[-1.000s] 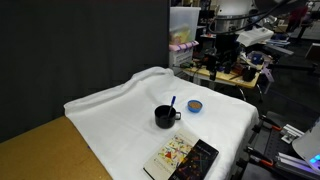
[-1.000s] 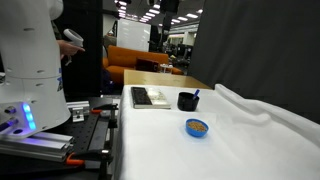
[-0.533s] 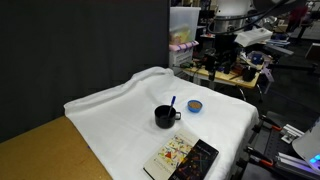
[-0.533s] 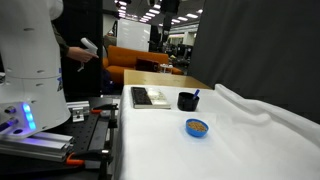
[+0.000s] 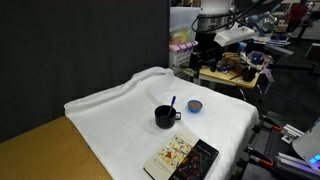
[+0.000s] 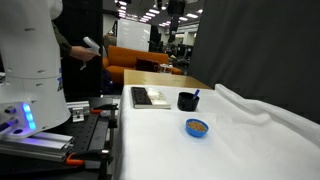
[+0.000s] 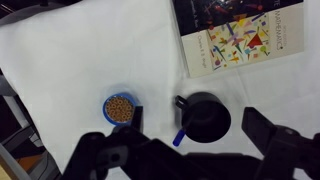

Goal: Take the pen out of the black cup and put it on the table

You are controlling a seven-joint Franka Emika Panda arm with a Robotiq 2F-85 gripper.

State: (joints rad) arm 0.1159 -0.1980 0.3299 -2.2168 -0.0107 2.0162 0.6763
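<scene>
Fingers (image 7: 272, 138) spread wide with nothing between them, the gripper (image 7: 193, 113) hangs above the black cup (image 7: 212, 122) on the table (image 7: 80, 50); the pen (image 7: 179, 136) stands inside.

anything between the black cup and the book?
Nothing. In the wrist view only bare white tablecloth separates the black cup from the book. The pen leans out on the cup's opposite side.

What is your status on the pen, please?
Jaws open, empty, high above. Pen in cup, untouched. Dish beside cup, book apart; path clear.
</scene>
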